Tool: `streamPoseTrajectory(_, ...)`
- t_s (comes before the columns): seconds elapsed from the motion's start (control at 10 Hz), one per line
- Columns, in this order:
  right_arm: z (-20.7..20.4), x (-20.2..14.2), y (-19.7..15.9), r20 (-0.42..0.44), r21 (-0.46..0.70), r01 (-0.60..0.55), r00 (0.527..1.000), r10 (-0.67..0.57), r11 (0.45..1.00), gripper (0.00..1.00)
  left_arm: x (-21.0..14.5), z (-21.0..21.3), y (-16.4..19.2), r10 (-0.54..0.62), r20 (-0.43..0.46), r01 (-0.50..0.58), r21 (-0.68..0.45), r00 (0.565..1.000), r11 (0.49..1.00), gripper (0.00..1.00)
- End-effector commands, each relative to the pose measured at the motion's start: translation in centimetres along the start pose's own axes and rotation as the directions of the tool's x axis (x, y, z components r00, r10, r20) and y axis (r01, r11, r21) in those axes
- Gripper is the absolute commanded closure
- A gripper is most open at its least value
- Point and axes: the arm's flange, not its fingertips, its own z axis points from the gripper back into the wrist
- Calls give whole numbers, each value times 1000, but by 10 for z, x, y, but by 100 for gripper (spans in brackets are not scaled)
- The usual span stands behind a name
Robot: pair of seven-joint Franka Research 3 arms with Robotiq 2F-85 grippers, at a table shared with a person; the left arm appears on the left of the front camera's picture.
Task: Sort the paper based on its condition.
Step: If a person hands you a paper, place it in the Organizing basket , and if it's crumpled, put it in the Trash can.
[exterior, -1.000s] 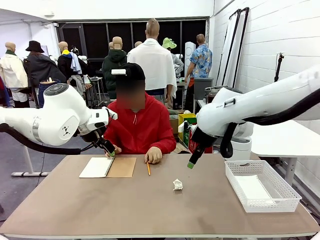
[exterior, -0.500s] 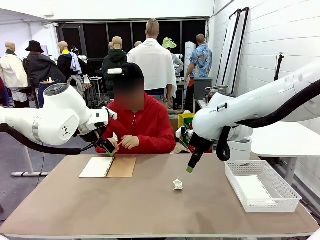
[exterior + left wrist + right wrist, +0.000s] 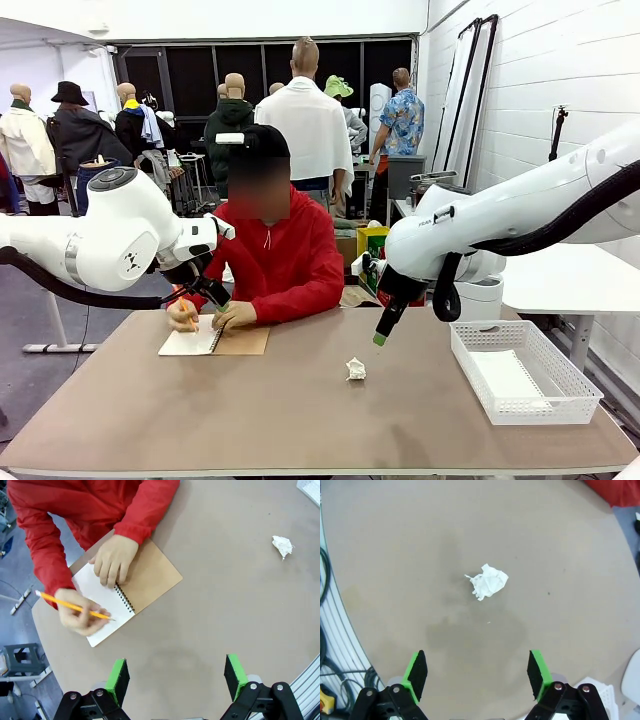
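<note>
At table left, the left gripper (image 3: 215, 298) hangs near the spiral notebook (image 3: 150, 580), close in front of the person (image 3: 285, 255). In its wrist view the jaws are spread wide, nothing between them, bare table (image 3: 300, 420) underneath.

The notebook lies open: white page on one side, brown cover folded out flat on the other. The person's pencil hand (image 3: 80, 615) holds a yellow pencil (image 3: 70, 606) with the tip on the white page. The other hand (image 3: 114, 560) rests flat across the spiral binding and holds the notebook down. Both sleeves are red.

Mid-table there is one crumpled paper ball (image 3: 355, 369), alone on the bare surface, well apart from the notebook and touching nothing.

The right gripper (image 3: 380, 335) hovers above the table, just up and right of the ball in the front view and clear of it. In the right wrist view the jaws are spread and empty. The ball sits ahead of the green pads (image 3: 417, 670), roughly centred between them, no contact.

At table right, the white mesh basket (image 3: 520, 405) stands near the edge. A flat white sheet (image 3: 505, 375) lies on its bottom. The basket is apart from the ball and from the right gripper.
</note>
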Motion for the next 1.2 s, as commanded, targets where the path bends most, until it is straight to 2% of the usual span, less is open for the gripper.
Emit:
streamPoseTrajectory(0.0, -26, 10, -5, -33, -11, -12, 999, 11, 1000, 0, -1, -1, 1, -6, 4, 6, -2, 1000, 1000, 0)
streamPoseTrajectory(0.6, -90, 34, -14, -73, 0, -57, 996, 56, 998, 0, -1, -1, 1, -6, 4, 6, -2, 1000, 1000, 0)
streamPoseTrajectory(1.1, -119, 50, -31, -118, 51, -96, 988, 102, 994, 0, -1, -1, 1, -6, 4, 6, -2, 1000, 1000, 0)
